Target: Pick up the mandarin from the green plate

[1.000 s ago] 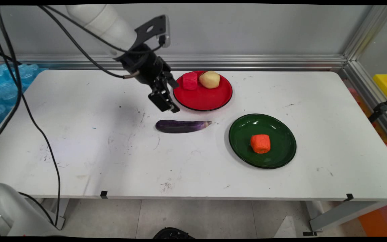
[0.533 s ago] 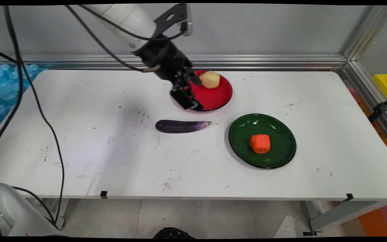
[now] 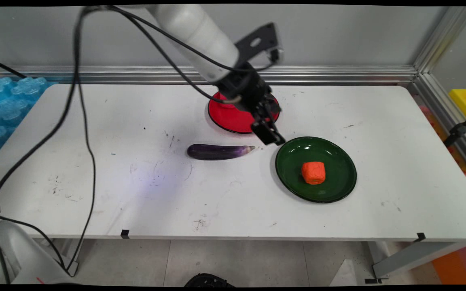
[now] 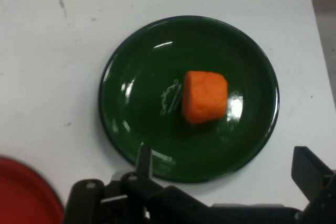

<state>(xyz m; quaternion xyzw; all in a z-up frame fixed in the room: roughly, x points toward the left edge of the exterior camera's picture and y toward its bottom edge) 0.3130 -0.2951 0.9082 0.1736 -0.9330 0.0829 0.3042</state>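
My gripper [image 3: 274, 137] hangs open and empty above the table, just off the upper-left rim of the green plate [image 3: 289, 161]. An orange block [image 3: 313, 172] lies near the middle of that plate. In the hand view the green plate [image 4: 136, 98] and the orange block [image 4: 205, 96] sit straight ahead, and my gripper [image 4: 226, 169] shows its two fingers spread wide with nothing between them. Behind my hand is the red plate [image 3: 227, 117], and my arm hides its back half. A purple eggplant [image 3: 219, 151] lies on the table to the left of my gripper.
A corner of the red plate [image 4: 23, 192] shows at the lower left of the hand view. Black cables [image 3: 83, 121] hang over the table's left side. A metal rail [image 3: 338, 74] runs along the back wall, and blue packing [image 3: 2, 101] lies beyond the left edge.
My arm has swung right, from left of the red plate across it to the green plate's upper-left rim. It now covers the things on the red plate's back half.
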